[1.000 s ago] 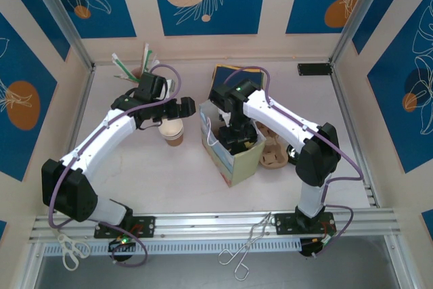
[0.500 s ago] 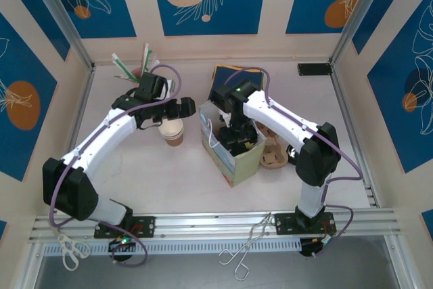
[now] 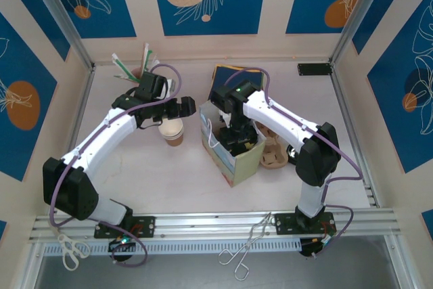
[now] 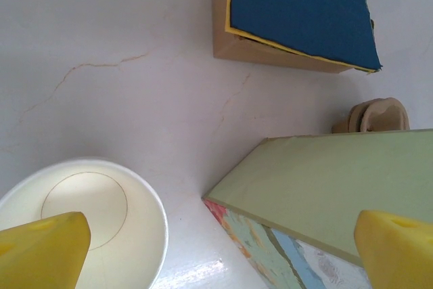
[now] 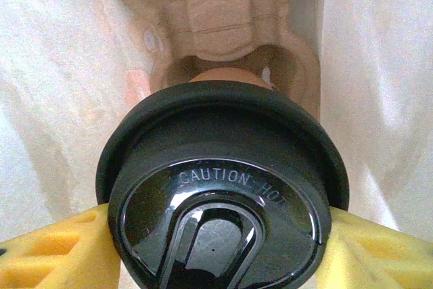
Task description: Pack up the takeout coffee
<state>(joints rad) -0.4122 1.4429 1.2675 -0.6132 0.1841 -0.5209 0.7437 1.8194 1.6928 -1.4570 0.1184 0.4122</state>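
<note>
Right gripper [image 5: 216, 252] held the coffee [image 5: 223, 76] inside the bag [image 3: 247, 160].

The gripper clasped the cup just under its black lid [image 5: 223, 167], from 4 and 8 o'clock in the wrist view. A pulp carrier [image 5: 216, 18] lay on the bag's floor, with an empty socket showing at 12 o'clock of the lid. To do this well, the cup probably needed to be kept upright, centred over that socket, and sent straight down clear of the bag walls before release. The left gripper [image 4: 220, 248] hung wide open over a lidless cup [image 4: 88, 208] on the counter [image 3: 169, 174], at 9 o'clock of the bag. It looked free to steady the bag if needed.
</note>
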